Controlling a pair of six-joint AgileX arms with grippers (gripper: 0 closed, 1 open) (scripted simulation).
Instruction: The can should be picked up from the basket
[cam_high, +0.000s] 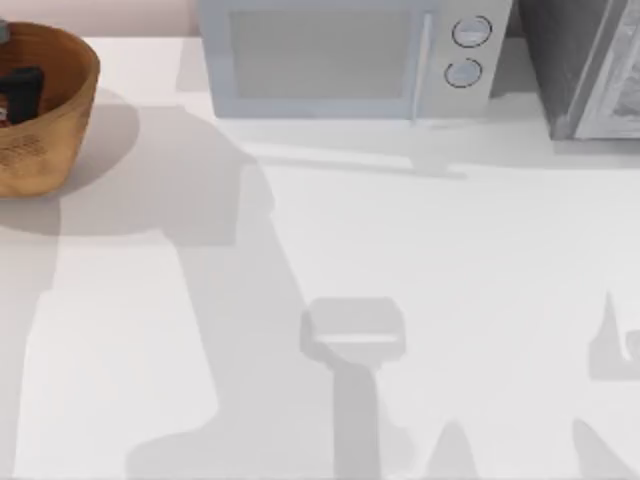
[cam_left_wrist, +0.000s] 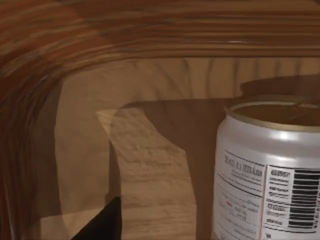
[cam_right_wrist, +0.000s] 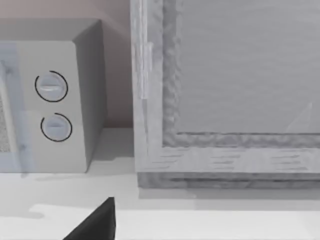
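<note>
Can (cam_left_wrist: 267, 175) is standing upright on the ribbed floor of the basket (cam_left_wrist: 75, 65), its white body with printed label and barcode facing our left wrist camera, dull gold top showing, the curved wooden wall rising close behind it. From above, the basket (cam_high: 60, 110) is sitting at the far left corner of the table (cam_high: 400, 260), partly cut by the left edge of that view. Our left gripper (cam_high: 18, 92) is showing as a dark shape reaching down inside the basket; one dark fingertip (cam_left_wrist: 102, 225) is poking into the wrist view beside the can, apart from it. We cannot tell how far its fingers are spread, nor whether they have hold of anything.

Microwave (cam_high: 350, 55) is standing along the far edge, near the middle, two round dials on its right side. A grey cabinet (cam_high: 585, 65) is occupying the far right corner. Our right wrist camera is facing both, with one dark fingertip (cam_right_wrist: 97, 225) of the right gripper above the table; we cannot tell its opening.
</note>
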